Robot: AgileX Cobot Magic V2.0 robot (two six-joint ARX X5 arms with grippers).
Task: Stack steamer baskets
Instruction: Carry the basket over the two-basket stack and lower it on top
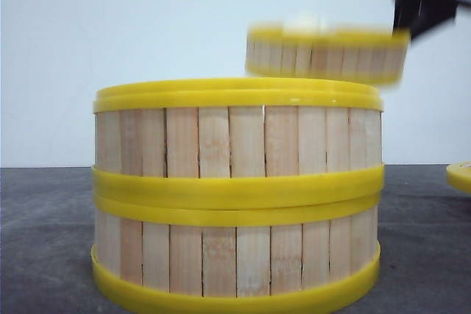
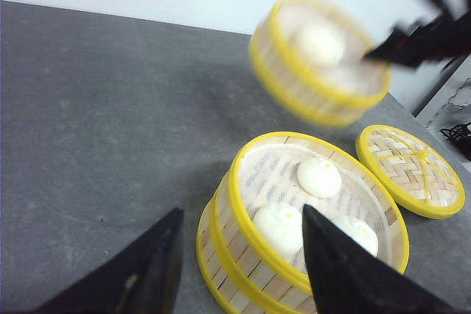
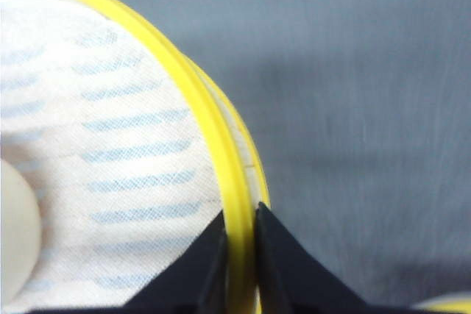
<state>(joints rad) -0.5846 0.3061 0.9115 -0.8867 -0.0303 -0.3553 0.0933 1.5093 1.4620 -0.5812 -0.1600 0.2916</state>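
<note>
1. We see two steamer baskets (image 1: pixel 237 196) stacked near the front of the grey table (image 2: pixel 96 123), top open, three white buns (image 2: pixel 319 176) on its liner.
2. Our right gripper (image 3: pixel 240 255) pinches the yellow rim of the third basket (image 1: pixel 325 54), held in the air to the far right of the stack, edges blurred.
3. A woven lid (image 2: pixel 412 170) lies just right of the stack.
4. Our left gripper (image 2: pixel 239 262) is spread wide, holding nothing, above the stack's near left edge; bare table stretches left.

left gripper (image 2: pixel 239 262): jaws apart, empty | right gripper (image 3: pixel 239 255): raised, jaws clamped
</note>
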